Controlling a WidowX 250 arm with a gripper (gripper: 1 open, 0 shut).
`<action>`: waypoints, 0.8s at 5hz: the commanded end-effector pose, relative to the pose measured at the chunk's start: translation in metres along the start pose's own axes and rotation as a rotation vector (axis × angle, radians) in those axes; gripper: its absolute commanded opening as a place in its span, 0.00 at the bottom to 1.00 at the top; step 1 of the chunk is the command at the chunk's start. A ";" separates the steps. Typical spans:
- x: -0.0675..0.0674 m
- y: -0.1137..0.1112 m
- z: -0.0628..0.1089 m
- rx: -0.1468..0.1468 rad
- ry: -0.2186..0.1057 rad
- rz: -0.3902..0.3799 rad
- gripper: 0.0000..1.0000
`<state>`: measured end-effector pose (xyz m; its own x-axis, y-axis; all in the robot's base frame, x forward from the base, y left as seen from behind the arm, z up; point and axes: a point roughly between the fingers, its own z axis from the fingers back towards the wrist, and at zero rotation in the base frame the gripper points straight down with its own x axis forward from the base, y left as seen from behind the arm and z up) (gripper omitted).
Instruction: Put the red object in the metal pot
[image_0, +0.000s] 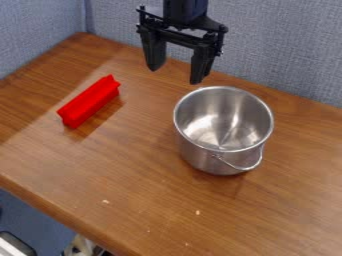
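Observation:
The red object (91, 101) is a long matte red block lying flat on the wooden table (120, 170), left of centre. The metal pot (223, 128) stands upright to its right, shiny and empty, its wire handle hanging down the near side. My gripper (179, 64) hangs above the table's far edge, pointing down, its two black fingers spread open with nothing between them. It is behind the pot's far left rim and well to the right of the red block.
The table's front edge runs diagonally along the bottom left, with floor below it. A grey-blue wall stands close behind the gripper along the table's far edge.

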<state>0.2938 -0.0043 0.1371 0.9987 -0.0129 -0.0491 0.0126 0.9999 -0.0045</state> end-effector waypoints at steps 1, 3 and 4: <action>-0.002 0.008 -0.009 -0.003 0.017 0.058 1.00; -0.001 0.039 -0.037 0.014 0.045 0.149 1.00; -0.011 0.075 -0.039 0.059 0.034 0.163 1.00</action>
<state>0.2789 0.0685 0.0850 0.9794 0.1592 -0.1244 -0.1535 0.9866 0.0548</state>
